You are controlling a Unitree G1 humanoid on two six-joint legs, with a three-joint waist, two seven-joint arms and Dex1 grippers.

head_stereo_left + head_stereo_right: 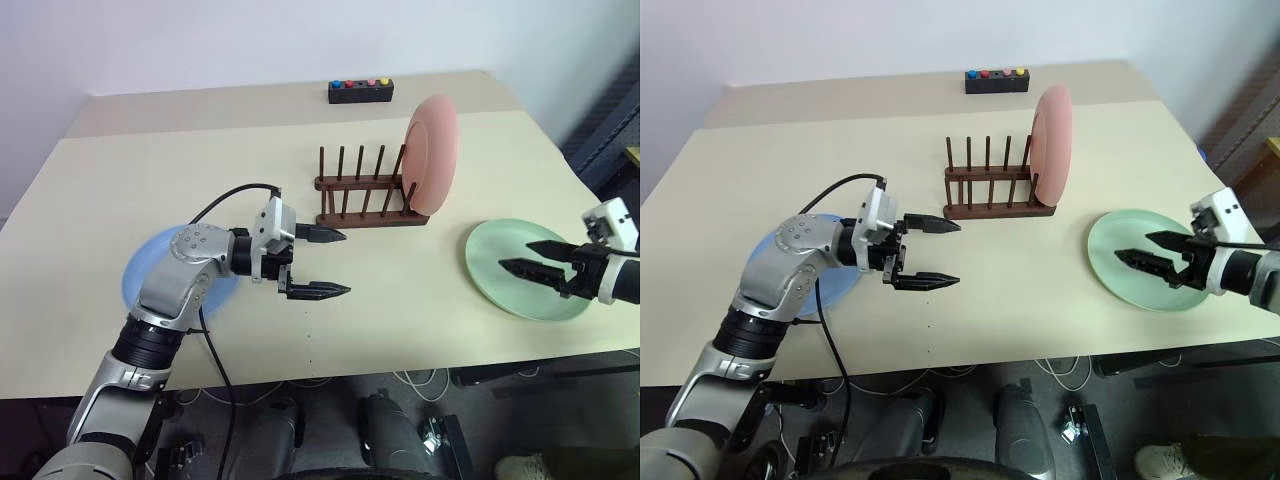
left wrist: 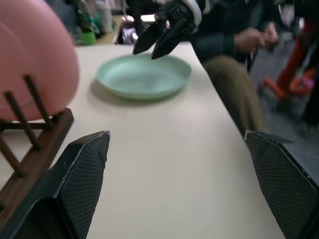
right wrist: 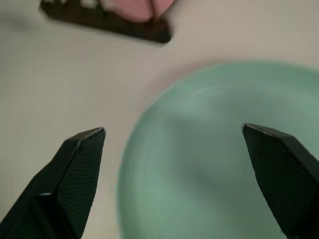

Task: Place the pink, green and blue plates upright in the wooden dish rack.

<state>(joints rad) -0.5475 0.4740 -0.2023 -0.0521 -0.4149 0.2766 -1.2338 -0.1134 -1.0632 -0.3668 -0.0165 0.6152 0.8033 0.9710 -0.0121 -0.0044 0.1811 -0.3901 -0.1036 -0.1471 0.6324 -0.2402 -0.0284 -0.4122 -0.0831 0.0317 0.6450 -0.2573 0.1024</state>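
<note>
Pink plate (image 1: 432, 153) stands upright in the wooden dish rack (image 1: 362, 190), beyond both released claws. Green plate (image 1: 505, 262) lies under the empty right gripper (image 1: 524, 257); blue plate (image 1: 143, 270) lies behind the empty left gripper (image 1: 334, 263).

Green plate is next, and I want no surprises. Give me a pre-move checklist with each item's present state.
1. Right gripper open: ok.
2. Right gripper over the green plate, which lies flat on the table: ok.
3. Pink plate upright at the right end of the wooden dish rack: ok.
4. Free slots left of the pink plate: ok.
5. Left gripper open, holding nothing: ok.
6. Blue plate flat, partly under the left arm: ok.
</note>
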